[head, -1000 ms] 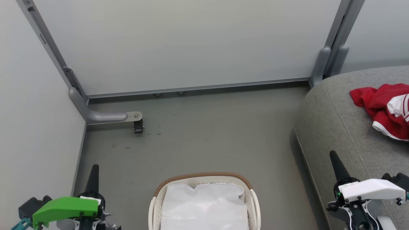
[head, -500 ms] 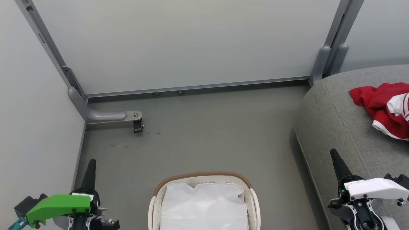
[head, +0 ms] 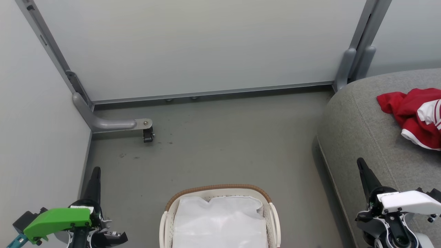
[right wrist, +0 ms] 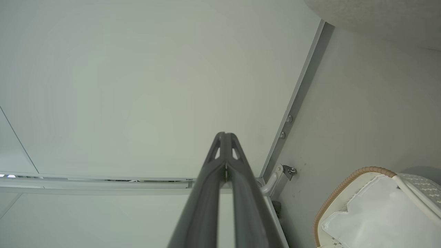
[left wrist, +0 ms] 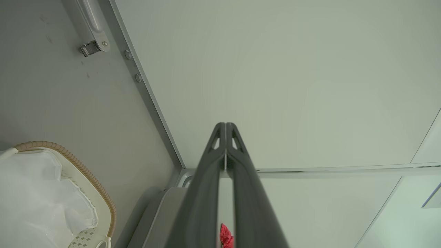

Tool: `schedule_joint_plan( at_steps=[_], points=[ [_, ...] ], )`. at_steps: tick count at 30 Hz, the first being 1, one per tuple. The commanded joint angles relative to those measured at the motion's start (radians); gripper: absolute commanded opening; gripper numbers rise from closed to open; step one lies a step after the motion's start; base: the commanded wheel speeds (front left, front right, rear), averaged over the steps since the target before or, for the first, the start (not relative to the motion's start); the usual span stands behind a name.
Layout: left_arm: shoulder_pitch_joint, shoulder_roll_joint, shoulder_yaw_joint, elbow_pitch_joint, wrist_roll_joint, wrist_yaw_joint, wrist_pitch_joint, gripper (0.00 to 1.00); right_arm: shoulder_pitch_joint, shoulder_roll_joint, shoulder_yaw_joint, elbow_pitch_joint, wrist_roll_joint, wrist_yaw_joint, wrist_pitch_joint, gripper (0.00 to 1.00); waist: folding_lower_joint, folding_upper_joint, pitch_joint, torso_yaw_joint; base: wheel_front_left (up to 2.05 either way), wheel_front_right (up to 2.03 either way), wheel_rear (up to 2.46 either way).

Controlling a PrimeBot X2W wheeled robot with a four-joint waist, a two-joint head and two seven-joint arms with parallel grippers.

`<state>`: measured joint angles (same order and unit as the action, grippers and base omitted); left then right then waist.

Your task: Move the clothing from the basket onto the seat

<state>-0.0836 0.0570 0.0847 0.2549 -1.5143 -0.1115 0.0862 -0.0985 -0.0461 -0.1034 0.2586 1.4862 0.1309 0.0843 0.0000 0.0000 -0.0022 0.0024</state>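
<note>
While the basket (head: 217,188) sits nearest, at the bottom middle of the head view on the grey floor (head: 224,141), a white cloth liner (head: 220,220) covers its inside. On either side of it, the left gripper (head: 96,171) at the lower left and the right gripper (head: 360,162) at the lower right point up the view. Each has its two dark fingers pressed together tip to tip, empty, and both wrist views show the same closed pairs. The right gripper shows against the near edge of the seat (head: 358,127), which fills the right side, apart from the basket. Farther back on that cushion lies the clothing (head: 411,113), a crumpled red heap with white hem trim and a striped white patch, cut off by the view's right edge. Beyond the floor stands a pale wall panel (head: 206,44) in a grey frame, with a small caster bracket (head: 148,132) at its left corner.
</note>
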Motion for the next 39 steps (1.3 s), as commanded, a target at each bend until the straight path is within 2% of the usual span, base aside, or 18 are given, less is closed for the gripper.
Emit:
schedule_joint_plan(
  at_steps=[1,17,39],
  points=[
    [-0.023,0.000,0.007,-0.008,-0.019,-0.007,0.005,0.00,-0.014,-0.006,-0.004,-0.009,0.021,0.000,0.006,0.00,0.0000,0.0000,0.000,0.000,0.00,0.00,0.00],
    [-0.033,-0.008,0.036,-0.012,-0.103,-0.024,0.033,0.00,-0.014,-0.007,-0.013,-0.017,0.133,0.000,0.033,0.00,0.0000,0.0000,0.005,-0.002,0.00,0.00,0.00],
    [-0.031,-0.008,0.033,-0.011,-0.100,-0.022,0.032,0.00,-0.014,-0.007,-0.012,-0.016,0.128,0.000,0.033,0.00,0.0000,0.0000,0.005,-0.002,0.00,0.00,0.00]
  ],
)
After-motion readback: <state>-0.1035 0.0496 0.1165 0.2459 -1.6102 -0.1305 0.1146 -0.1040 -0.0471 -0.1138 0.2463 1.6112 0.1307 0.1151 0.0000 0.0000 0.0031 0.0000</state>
